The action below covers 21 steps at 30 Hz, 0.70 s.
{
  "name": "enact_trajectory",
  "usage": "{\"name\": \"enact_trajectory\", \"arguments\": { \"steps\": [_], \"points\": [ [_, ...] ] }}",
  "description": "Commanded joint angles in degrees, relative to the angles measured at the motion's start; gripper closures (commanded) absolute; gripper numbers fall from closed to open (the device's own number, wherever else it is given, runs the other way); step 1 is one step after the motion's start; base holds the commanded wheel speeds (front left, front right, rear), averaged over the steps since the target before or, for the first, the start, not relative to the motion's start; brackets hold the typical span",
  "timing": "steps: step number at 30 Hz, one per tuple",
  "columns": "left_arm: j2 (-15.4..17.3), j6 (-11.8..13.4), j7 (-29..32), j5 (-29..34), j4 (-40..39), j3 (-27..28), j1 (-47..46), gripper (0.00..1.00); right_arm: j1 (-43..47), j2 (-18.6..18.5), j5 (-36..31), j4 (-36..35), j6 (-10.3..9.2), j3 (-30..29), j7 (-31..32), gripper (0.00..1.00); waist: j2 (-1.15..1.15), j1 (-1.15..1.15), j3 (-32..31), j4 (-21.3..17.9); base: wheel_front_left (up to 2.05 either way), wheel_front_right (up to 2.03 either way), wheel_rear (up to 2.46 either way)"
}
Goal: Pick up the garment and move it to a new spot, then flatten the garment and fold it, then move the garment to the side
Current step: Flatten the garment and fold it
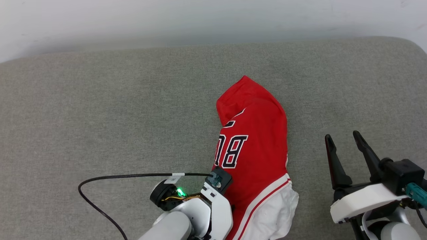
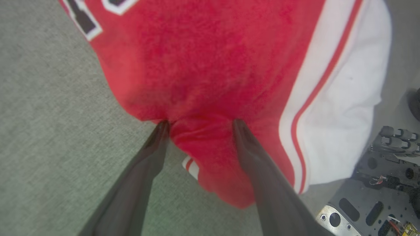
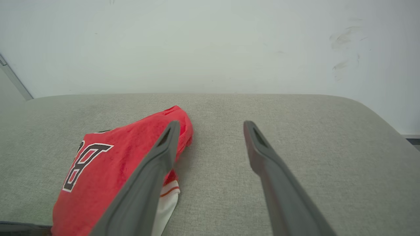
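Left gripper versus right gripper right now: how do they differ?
The left gripper is down on the garment, straddling a red fold; the right gripper is apart from it, above bare cushion. The left gripper points steeply down; the right gripper points along the cushion. Both stand open.

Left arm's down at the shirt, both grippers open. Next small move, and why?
Probably close the left gripper. It stands open, straddling a bunched fold of the red shirt, so a pinch there looks ready. The shirt lies crumpled on the grey cushion, not yet lifted. The right gripper is open, apart from the shirt.
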Motion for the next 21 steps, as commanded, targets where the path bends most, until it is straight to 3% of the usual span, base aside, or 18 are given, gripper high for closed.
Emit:
{"name": "enact_trajectory", "arguments": {
  "steps": [1, 2, 3, 4, 5, 11, 16, 21],
  "points": [
    [0.26, -0.6, 2.06, -0.57, 2.02, -0.95, 0.31, 0.0, -0.72, 0.15, 0.14, 0.41, -0.02, 0.09, -0.53, 0.0, 0.0, 0.0, 0.32, -0.33, 0.0, 0.0, 0.0],
    [0.25, -0.9, 2.77, -0.86, 2.72, -1.26, 0.43, 0.0, -0.9, 0.15, 0.14, 0.6, -0.02, 0.15, -0.61, 0.0, 0.0, 0.0, 0.39, -0.42, 0.0, 0.0, 0.0],
    [0.13, -1.08, 3.2, -1.13, 3.33, -1.46, 0.5, 0.14, -1.1, 0.15, 0.15, 0.76, -0.02, 0.21, -0.61, 0.0, 0.0, 0.0, 0.43, -0.51, 0.0, 0.0, 0.0],
    [0.02, -1.31, 3.71, -1.41, 3.93, -1.73, 0.51, 0.69, -1.22, 0.15, 0.17, 0.94, -0.02, 0.28, -0.73, 0.0, 0.0, 0.0, 0.38, -0.58, 0.0, 0.0, 0.0],
    [0.02, -1.52, 3.54, -1.5, 4.32, -1.81, 0.44, 1.0, -1.25, 0.15, 0.19, 1.15, -0.02, 0.28, -0.79, 0.0, 0.0, 0.0, 0.28, -0.62, 0.0, 0.0, 0.0],
    [0.44, -0.09, -2.32, -1.03, 2.91, 0.87, -1.77, 1.0, -1.31, 0.15, 0.18, 1.87, -0.02, -0.21, -0.84, 0.0, 0.0, 0.0, -0.54, -0.31, 0.0, 0.0, 0.0],
    [2.36, 3.6, -8.17, -1.55, 0.1, 5.57, -1.97, 1.0, -0.92, 0.15, 0.21, 2.03, -0.02, -0.5, -0.95, 0.0, 0.0, 0.0, -1.25, 0.17, 0.0, 0.0, 0.0],
    [6.4, 8.35, -10.41, -3.98, -2.47, 11.75, 1.52, 1.0, -0.21, 0.15, 0.2, 2.04, -0.02, -0.8, -0.8, 0.0, 0.0, 0.0, -1.93, 0.69, 0.0, 0.0, 0.0]
  ]
}}
